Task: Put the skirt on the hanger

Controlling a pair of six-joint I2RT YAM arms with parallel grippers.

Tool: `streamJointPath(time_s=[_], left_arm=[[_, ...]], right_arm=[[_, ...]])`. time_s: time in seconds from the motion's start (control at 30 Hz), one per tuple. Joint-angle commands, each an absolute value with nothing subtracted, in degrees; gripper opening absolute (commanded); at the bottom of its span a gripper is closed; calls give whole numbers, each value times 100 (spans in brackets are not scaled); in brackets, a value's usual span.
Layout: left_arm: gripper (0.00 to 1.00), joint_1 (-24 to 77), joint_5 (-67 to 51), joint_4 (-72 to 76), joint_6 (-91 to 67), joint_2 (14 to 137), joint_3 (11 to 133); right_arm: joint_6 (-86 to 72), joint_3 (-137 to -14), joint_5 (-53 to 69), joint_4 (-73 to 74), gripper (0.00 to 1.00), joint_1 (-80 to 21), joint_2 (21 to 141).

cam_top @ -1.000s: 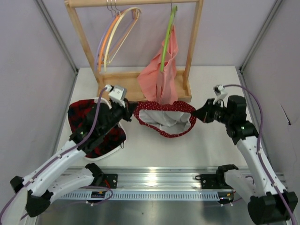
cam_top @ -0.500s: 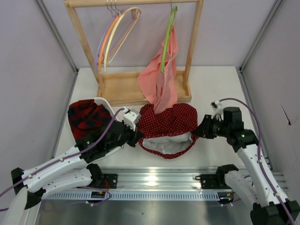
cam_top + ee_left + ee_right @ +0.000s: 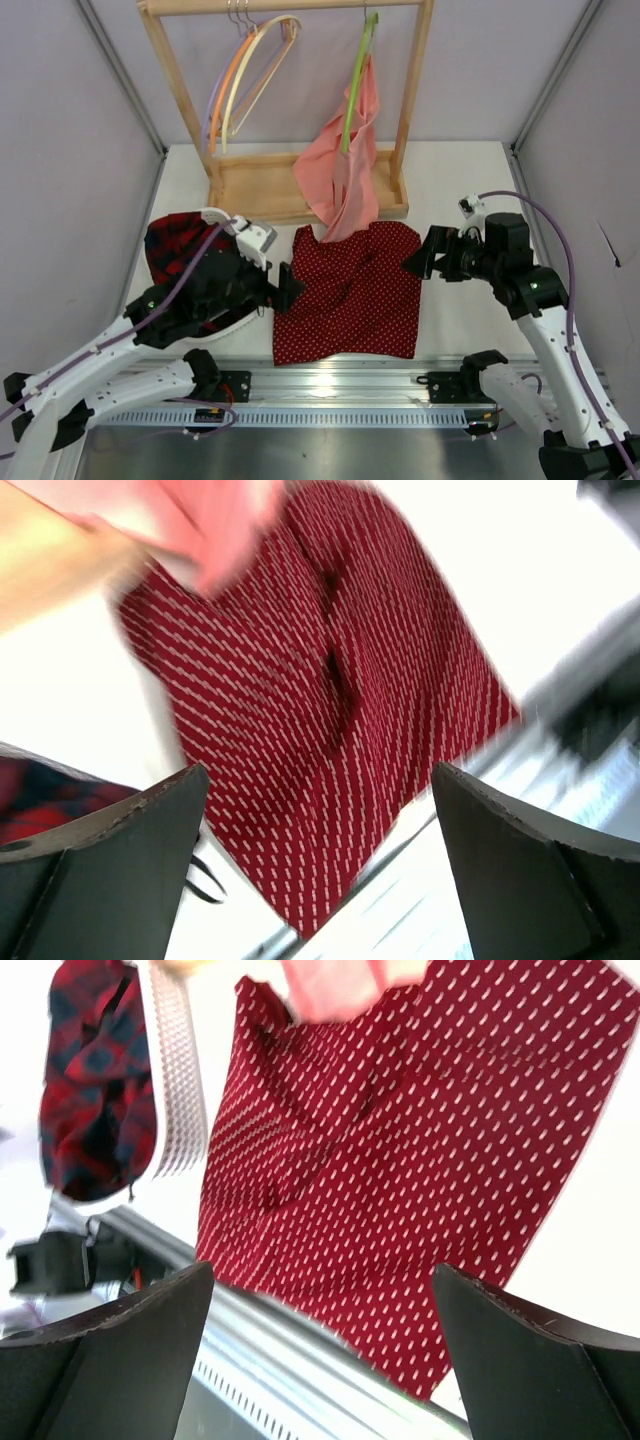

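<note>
The dark-red polka-dot skirt (image 3: 350, 295) lies spread flat on the table just in front of the rack, and its lining is hidden. It fills the left wrist view (image 3: 330, 680) and the right wrist view (image 3: 420, 1160). My left gripper (image 3: 287, 285) hovers at the skirt's left edge, open and empty (image 3: 320, 775). At the skirt's upper right corner my right gripper (image 3: 416, 262) is also open with nothing between its fingers (image 3: 322, 1272). The cream hanger (image 3: 290, 22) hangs on the wooden rack at the back left, beside an orange and a lilac one.
A salmon-pink cloth (image 3: 345, 170) on a lime-green hanger (image 3: 356, 80) hangs from the rack (image 3: 400, 120), its tip over the skirt's top edge. A red-black plaid garment (image 3: 178, 245) in a white basket lies left. A metal rail (image 3: 330, 385) runs along the near edge.
Both grippers have opened and let go of the skirt. It was held stretched open with the lining showing and now lies flat. Both arms moved slightly toward the near edge.
</note>
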State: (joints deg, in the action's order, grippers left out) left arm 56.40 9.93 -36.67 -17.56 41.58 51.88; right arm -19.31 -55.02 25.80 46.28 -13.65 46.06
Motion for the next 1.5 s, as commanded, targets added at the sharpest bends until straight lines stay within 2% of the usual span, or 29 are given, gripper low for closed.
streamJointPath(time_s=[0.0, 0.13, 0.17, 0.4, 0.73, 0.77, 0.8, 0.87, 1.03, 1.47], left_arm=[[99, 5651, 2300, -3718, -2179, 4350, 6010], [100, 5450, 3224, -4217, -2479, 5410, 7143], [99, 5188, 3304, -4532, -2461, 5597, 7920], [99, 3403, 3384, -4747, -1724, 6679, 10070], [95, 1874, 769, -4272, -598, 7453, 11573], [92, 1759, 547, -4254, -615, 7514, 11610], [85, 1645, 293, -4245, -659, 7576, 11697], [82, 1494, -347, -4175, -712, 7725, 11847], [77, 1494, -1080, -4043, -773, 7998, 11848], [72, 1485, -185, -3771, -756, 8253, 11382]], right_arm=[[-2188, -5520, 2111, 3967, 99, -1467, 4912], [-2557, -5221, 1601, 3261, 98, -1810, 5150], [-2592, -5212, 1487, 3165, 97, -1958, 5281], [-2637, -5238, 747, 3085, 97, -2373, 5379], [-2663, -4939, 738, 3032, 99, -2373, 4983], [-2663, -4931, 738, 3024, 99, -2373, 5001], [-2637, -4922, 738, 3023, 99, -2373, 5010], [-2611, -4913, 773, 3015, 99, -2373, 5054], [-2593, -4913, 817, 2971, 99, -2364, 5159], [-2619, -4852, 747, 3006, 99, -2364, 5115]])
